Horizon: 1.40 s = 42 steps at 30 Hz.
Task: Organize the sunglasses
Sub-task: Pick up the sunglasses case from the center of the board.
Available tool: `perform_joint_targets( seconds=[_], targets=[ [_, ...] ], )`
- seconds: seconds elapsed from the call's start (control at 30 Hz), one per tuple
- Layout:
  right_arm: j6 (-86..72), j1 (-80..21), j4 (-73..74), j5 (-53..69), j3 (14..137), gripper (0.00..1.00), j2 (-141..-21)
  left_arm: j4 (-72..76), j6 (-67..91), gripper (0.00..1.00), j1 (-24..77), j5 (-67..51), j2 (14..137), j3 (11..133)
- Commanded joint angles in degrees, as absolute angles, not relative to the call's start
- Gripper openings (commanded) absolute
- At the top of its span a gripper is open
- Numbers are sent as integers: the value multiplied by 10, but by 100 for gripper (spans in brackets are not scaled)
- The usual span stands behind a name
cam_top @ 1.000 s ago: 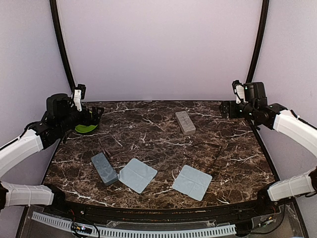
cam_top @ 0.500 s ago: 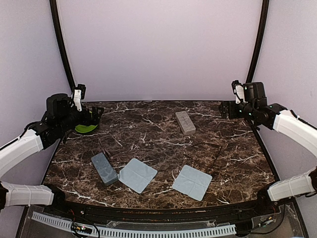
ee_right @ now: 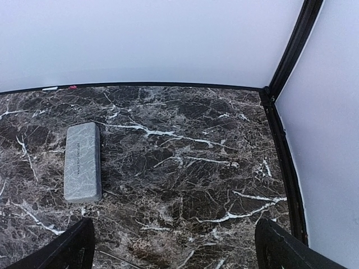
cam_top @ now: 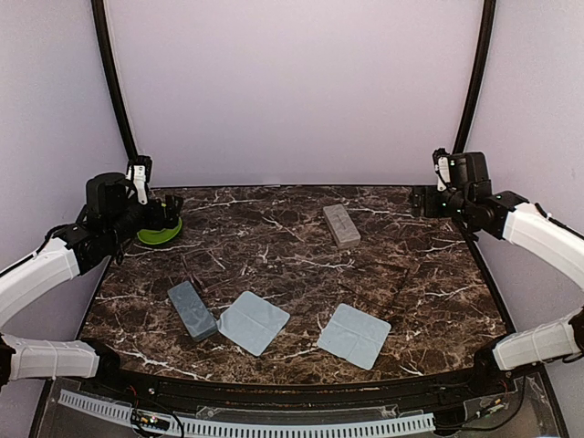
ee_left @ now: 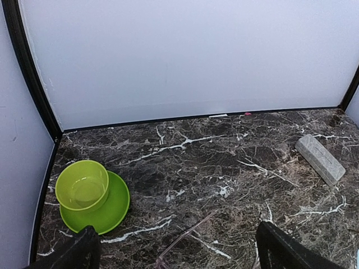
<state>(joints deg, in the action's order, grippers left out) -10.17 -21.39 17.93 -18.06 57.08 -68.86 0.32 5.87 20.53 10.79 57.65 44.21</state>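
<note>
BOTH ARMS IDLE AT THE FAR CORNERS: sunglasses lie behind the near case as I hold over the marble bench [cam_top: 411,274]. My left fingers [cam_top: 172,206] are spread wide and empty near the green bowl [ee_left: 83,186], which sits on its saucer [ee_left: 115,210] at the far left. My right fingers [cam_top: 419,201] are likewise spread and empty over the far right corner.

Two grey cases lie shut. The far case [cam_top: 341,225] sits toward the back, right of centre. The near case [cam_top: 192,310] is at front left. Two pale cloths lie flat along the front: the left cloth [cam_top: 253,322] just beside the near case, the right cloth [cam_top: 354,336] apart from both.

With both lids down, I cannot tell whether any other sunglasses are inside. The sunglasses on the bench show that the sorting is not done.
</note>
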Motion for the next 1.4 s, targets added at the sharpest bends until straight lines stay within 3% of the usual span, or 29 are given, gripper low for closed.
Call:
perform_joint_targets(
  seconds=[0.0,0.3,0.57,0.93,1.37],
  targets=[
    [-108,-218,158,-193,560,100,-677,0,58,99,207,124,570,446],
    [-91,-219,149,-169,563,100,-679,-18,49,99,209,65,590,464],
    [-126,-293,172,-183,650,100,-845,-102,49,99,242,54,702,528],
    [-148,-315,197,-95,814,100,-1105,-102,47,99,250,33,712,530],
    [-144,-321,222,-71,912,100,-1241,-101,41,99,254,34,708,529]
  ],
)
